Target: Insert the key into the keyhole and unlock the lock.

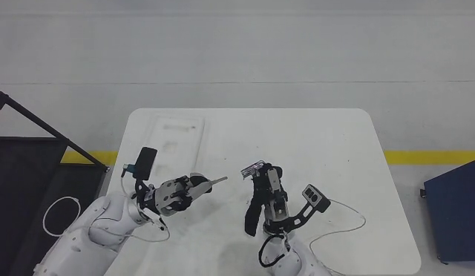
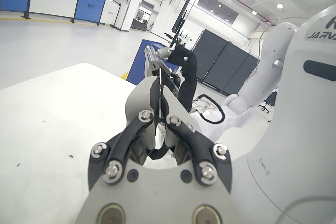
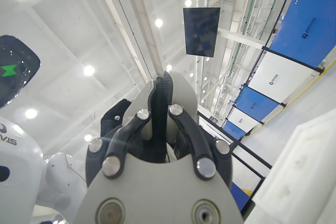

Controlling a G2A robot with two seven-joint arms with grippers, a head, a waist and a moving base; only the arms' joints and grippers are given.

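**A:** What is the left hand point(image 2: 159, 83) doing?

**B:** It is closed tight on the thin silver metal key point(image 2: 159, 74). The blade points straight at the small silver cylindrical lock point(image 2: 153, 58), probably so it can slide in without twisting. The tip is near the keyhole point(image 2: 154, 65) but apart from it, so I judge the key is not yet inserted.

**A:** And the lock?

**B:** The right hand point(image 3: 158, 78) is clamped on it and holds it above the white worktop point(image 1: 319, 150). The keyhole faces the key, likely to brace it for the push.

**A:** Any containers?

**B:** A white foam tray point(image 1: 174, 131) with moulded recesses lies on the worktop beyond the lock, towards the left arm's side. What it holds is too faint to tell.
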